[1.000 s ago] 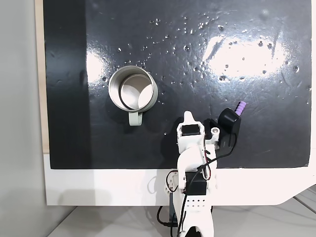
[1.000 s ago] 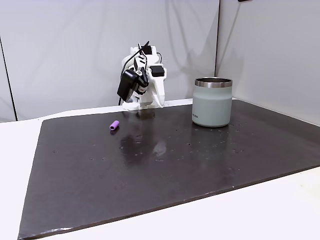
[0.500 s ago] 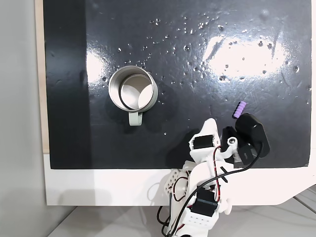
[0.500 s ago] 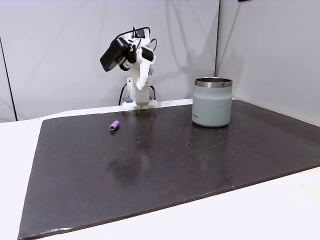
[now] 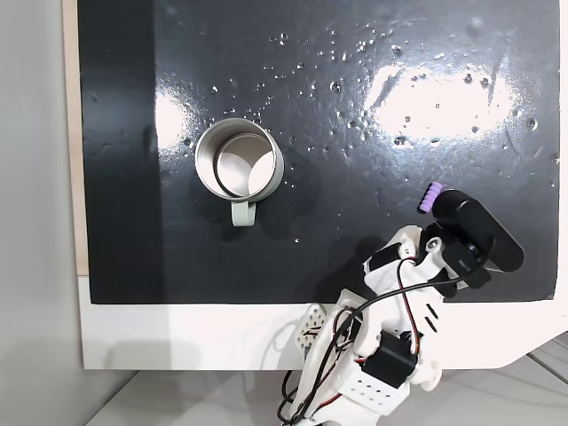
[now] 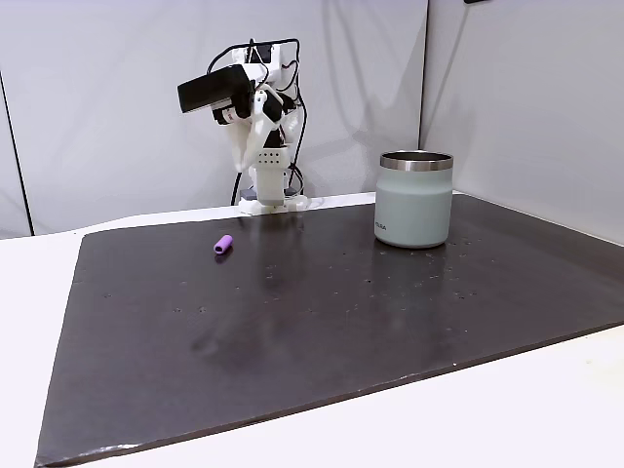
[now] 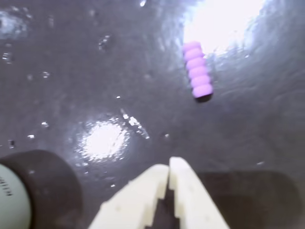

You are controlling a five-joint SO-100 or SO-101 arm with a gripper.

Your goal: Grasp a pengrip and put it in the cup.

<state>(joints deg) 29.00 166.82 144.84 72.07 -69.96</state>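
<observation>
Wrist view: end effector [image 7: 168,164] tips together, empty, above mat, pengrip [image 7: 197,76] well apart

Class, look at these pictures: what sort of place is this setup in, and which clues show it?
Probably an indoor robot test bench: a small white arm mounted at the edge of a dark mat, plain pale partition walls, and just a mug and a purple pengrip laid out.

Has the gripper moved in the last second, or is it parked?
Yes. In the side fixed view the gripper rose well above the mat, swinging away from the cup toward the purple grip.
</observation>
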